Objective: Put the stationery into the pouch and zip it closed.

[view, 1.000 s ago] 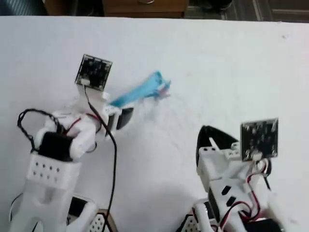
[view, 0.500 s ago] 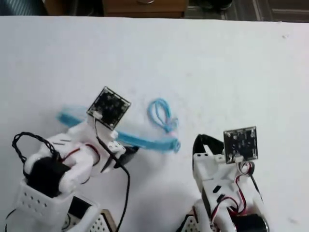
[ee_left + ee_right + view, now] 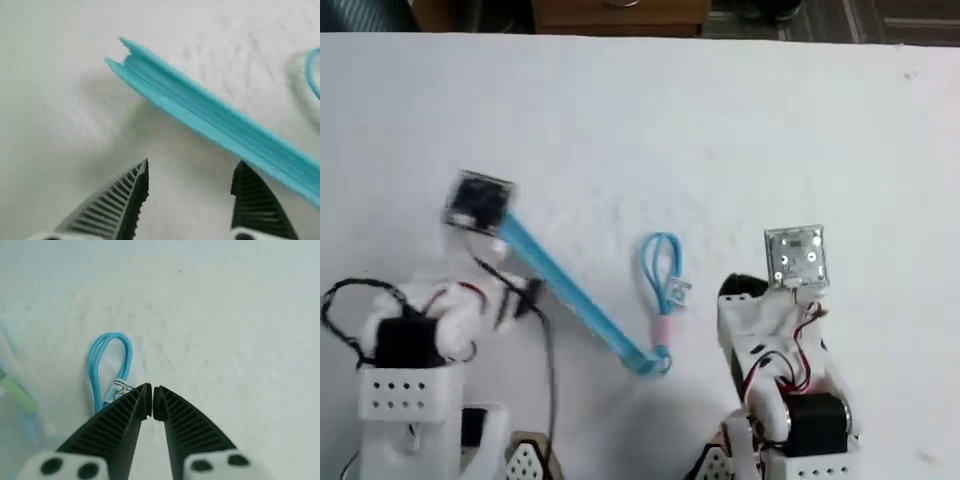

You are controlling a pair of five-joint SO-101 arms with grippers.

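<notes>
We see the blue pouch (image 3: 575, 300) lying slantwise near the arm-side edge of the table (image 3: 720, 120). Our left gripper (image 3: 192, 166) gapes wide just beside it, empty; our right gripper (image 3: 152, 392) is pinched together beside the pouch's cord loop (image 3: 107, 365)

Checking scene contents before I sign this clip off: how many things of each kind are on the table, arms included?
Blue pouch: 1
Blue cord loop: 1
Robot arms: 2 (left arm, right arm)
Total: 4
</notes>
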